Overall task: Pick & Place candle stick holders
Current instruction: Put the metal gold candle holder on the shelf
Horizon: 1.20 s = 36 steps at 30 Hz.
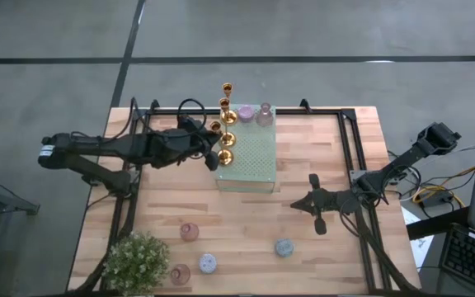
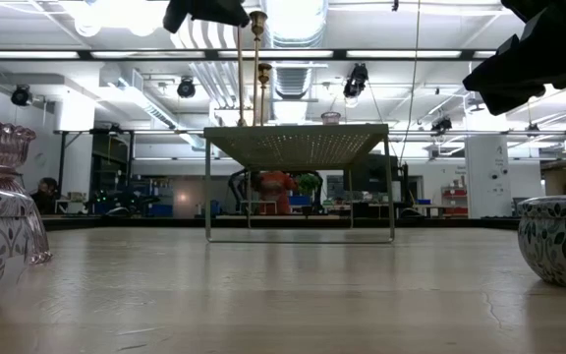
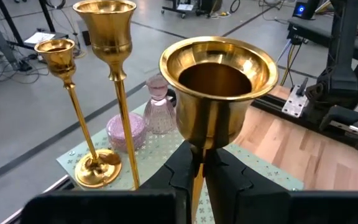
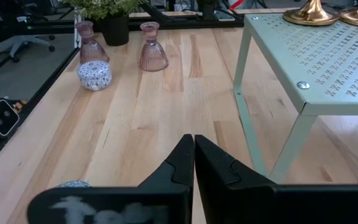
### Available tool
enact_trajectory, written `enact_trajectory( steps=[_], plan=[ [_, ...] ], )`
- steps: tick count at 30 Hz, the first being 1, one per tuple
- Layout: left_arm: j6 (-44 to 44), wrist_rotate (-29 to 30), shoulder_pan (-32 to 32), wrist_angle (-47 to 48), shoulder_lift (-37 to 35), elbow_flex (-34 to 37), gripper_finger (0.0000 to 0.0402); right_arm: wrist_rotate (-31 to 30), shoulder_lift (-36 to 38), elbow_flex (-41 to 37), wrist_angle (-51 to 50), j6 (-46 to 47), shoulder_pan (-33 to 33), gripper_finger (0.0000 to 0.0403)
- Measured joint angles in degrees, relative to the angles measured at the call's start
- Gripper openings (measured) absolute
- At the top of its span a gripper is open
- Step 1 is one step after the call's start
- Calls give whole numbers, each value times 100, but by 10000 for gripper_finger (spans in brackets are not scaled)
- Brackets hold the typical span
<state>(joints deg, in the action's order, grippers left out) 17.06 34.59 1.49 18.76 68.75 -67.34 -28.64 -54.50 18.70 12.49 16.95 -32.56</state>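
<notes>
from above, the left tool [image 1: 215, 154] reaches over the left edge of the pale green stand [image 1: 258, 165] on the tabletop [image 1: 246, 223], pinching a gold candlestick [image 1: 225, 156] by its stem. two more gold candlesticks [image 1: 228, 114] stand in a row just behind it, with two small pink holders [image 1: 245, 113] at the stand's back edge. the right tool [image 1: 316, 203] rests to the right of the stand, its fingers pressed together on nothing. near the front edge sit a potted plant [image 1: 137, 260] and four small holders [image 1: 189, 232], well apart from the stand.

at table height, the stand [image 2: 298, 146] is seen on thin legs with candlestick stems rising above it.

in the left wrist view, the gripped candlestick's cup [image 3: 217, 87] fills the middle, its stem clamped between the fingers [image 3: 182, 171].

in the right wrist view, the closed fingers [image 4: 179, 165] point toward two pink holders [image 4: 152, 55] and a speckled one [image 4: 94, 75].
</notes>
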Motion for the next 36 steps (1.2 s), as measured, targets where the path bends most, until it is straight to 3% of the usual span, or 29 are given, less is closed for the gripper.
enact_trajectory(
  steps=[31, 36],
  plan=[
    [-18, -174, -28, -234, 236, 14, 32, 0, 0, 0, 2, 0, -7, 8],
    [-48, -280, -28, -78, 248, 50, 52, -1, -1, -2, 2, 0, -6, 8]
  ],
)
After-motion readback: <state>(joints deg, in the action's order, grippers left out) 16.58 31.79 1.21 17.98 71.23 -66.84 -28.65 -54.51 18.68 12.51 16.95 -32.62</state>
